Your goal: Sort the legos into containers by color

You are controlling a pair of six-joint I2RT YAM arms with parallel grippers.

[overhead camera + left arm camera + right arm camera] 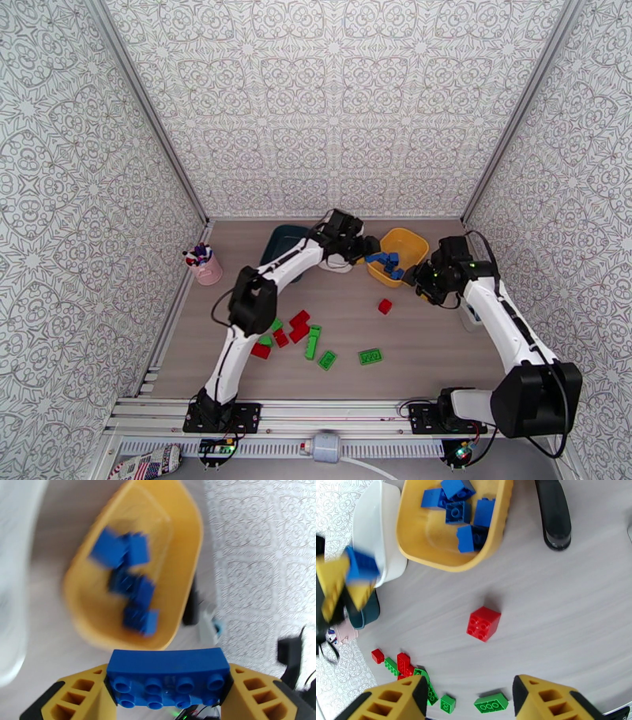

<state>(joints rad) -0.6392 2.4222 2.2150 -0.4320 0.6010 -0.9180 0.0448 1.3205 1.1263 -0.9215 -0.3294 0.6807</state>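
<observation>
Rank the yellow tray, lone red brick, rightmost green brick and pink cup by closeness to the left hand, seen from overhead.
1. Yellow tray, right beside the left hand.
2. Lone red brick, mid-table.
3. Rightmost green brick, near the front.
4. Pink cup, far left.

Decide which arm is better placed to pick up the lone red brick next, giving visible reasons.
Right. The right pincer, open and empty, faces the lone red brick. The left pincer is shut on a long blue brick near the yellow tray.
</observation>
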